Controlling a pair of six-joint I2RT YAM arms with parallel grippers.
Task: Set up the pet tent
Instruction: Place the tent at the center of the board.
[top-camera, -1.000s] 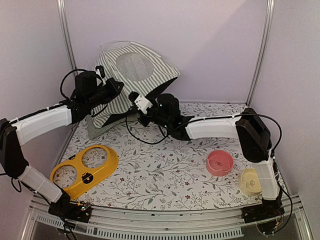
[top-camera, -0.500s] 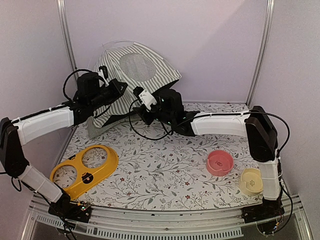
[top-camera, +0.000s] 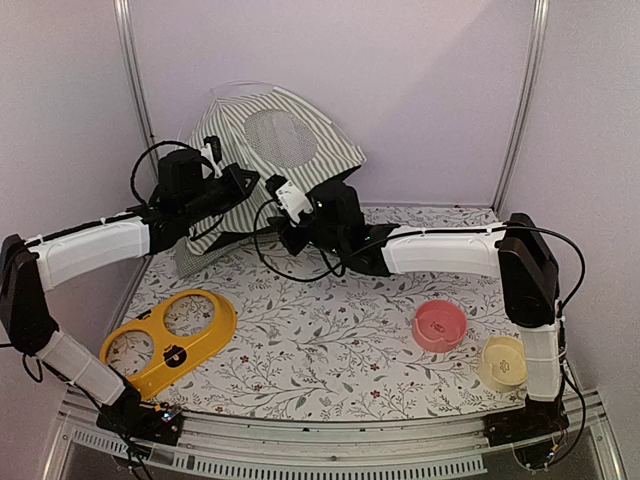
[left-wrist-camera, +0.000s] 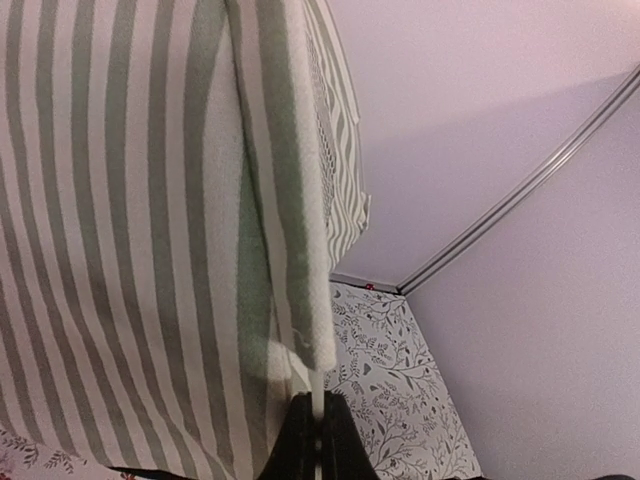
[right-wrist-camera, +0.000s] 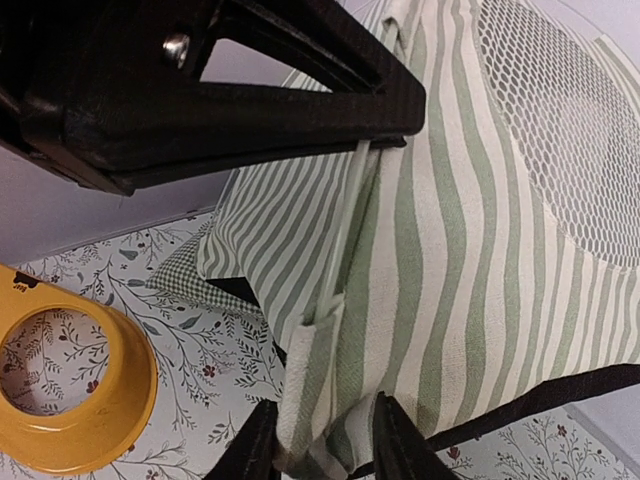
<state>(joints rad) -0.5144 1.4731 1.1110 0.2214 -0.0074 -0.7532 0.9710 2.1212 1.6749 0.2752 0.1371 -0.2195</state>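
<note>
The pet tent (top-camera: 330, 155), green-and-white striped with a round white mesh panel (top-camera: 280, 135), stands half-raised against the back wall. My left gripper (top-camera: 250, 183) is shut on a thin white pole (left-wrist-camera: 318, 385) just below where it enters a fabric sleeve (left-wrist-camera: 300, 300); the shut fingertips (left-wrist-camera: 318, 435) pinch it. In the right wrist view the left gripper (right-wrist-camera: 400, 120) crosses the top, with the pole (right-wrist-camera: 345, 230) running down from it. My right gripper (right-wrist-camera: 322, 445) stands open around the tent's lower sleeve corner (right-wrist-camera: 310, 380), which hangs loosely between the fingers (right-wrist-camera: 255, 445).
A green checked cushion (top-camera: 190, 262) lies under the tent's left edge. At the front left sits a yellow two-hole bowl holder (top-camera: 168, 340); a pink bowl (top-camera: 440, 325) and a cream bowl (top-camera: 503, 362) sit at the front right. Walls close in behind and beside.
The right gripper opened from shut and moved slightly at the tent's lower corner. The tent has shifted slightly right. The left gripper stays on the pole.
</note>
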